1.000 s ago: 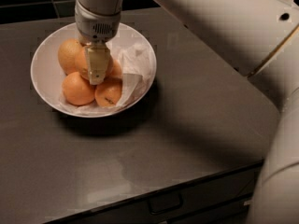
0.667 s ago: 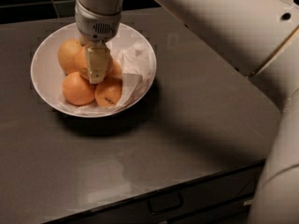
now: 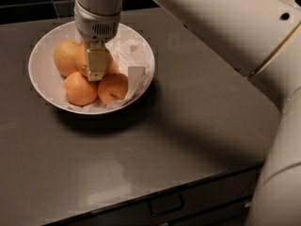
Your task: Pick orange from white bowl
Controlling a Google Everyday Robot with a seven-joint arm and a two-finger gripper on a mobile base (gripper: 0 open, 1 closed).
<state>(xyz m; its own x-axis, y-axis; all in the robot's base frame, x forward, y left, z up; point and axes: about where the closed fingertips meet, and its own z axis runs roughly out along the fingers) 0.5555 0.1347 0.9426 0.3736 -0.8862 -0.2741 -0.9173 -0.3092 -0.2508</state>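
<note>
The white bowl (image 3: pixel 42 74) stands on the dark table at the upper left, lined with crumpled white paper (image 3: pixel 134 55). It holds several fruits. The orange (image 3: pixel 78 89) is round and deep orange, at the bowl's front left. A paler yellowish fruit (image 3: pixel 65 56) lies behind it, and a smaller orange with a dark stem mark (image 3: pixel 113 88) lies to its right. My gripper (image 3: pixel 97 66) reaches down into the middle of the bowl, among the fruits and just behind the orange. It hides most of another orange fruit (image 3: pixel 112 66).
The dark table (image 3: pixel 188 126) stretches to the right and front of the bowl. Its front edge has a drawer with a handle (image 3: pixel 164 204). My pale arm (image 3: pixel 225 27) crosses the upper right and runs down the right side.
</note>
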